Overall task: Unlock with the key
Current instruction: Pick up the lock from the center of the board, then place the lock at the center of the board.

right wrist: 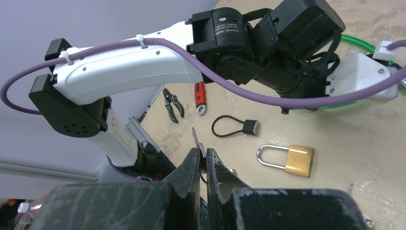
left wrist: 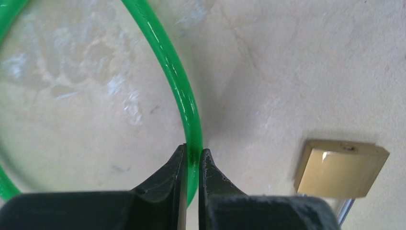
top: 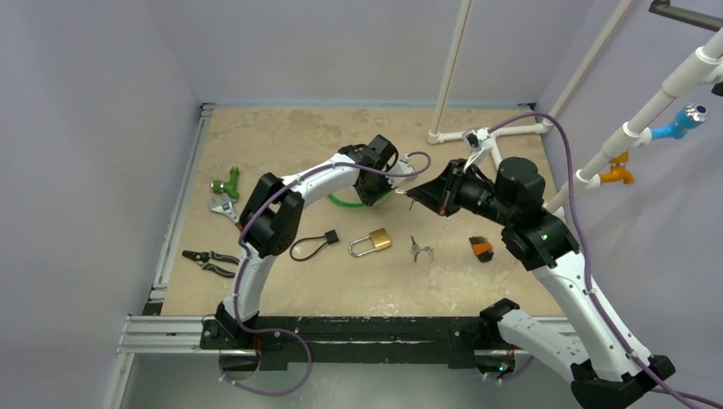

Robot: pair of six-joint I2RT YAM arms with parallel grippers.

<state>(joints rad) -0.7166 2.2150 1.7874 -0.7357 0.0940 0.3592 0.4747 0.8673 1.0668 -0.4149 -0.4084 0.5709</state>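
Note:
My right gripper (right wrist: pixel 202 154) is shut on a small metal key (right wrist: pixel 196 139), whose blade sticks out past the fingertips. In the top view this gripper (top: pixel 419 197) hovers mid-table with the key (top: pixel 407 195) pointing left at my left gripper (top: pixel 376 194). The left gripper (left wrist: pixel 193 155) is shut on a thin green cable loop (left wrist: pixel 179 81), which lies on the table (top: pixel 339 203). A brass padlock (top: pixel 372 243) with a closed silver shackle lies flat nearer the arm bases, also seen as the padlock (right wrist: pixel 288 160) and padlock (left wrist: pixel 340 167) in the wrist views.
A black cable lock (top: pixel 312 247) lies left of the padlock and a spare key bunch (top: pixel 419 250) right of it. An orange-and-black brush (top: pixel 482 249) sits further right. Pliers (top: pixel 210 262), a wrench (top: pixel 224 208) and a green fitting (top: pixel 227 183) lie at the left edge. White pipes (top: pixel 477 141) stand at the back right.

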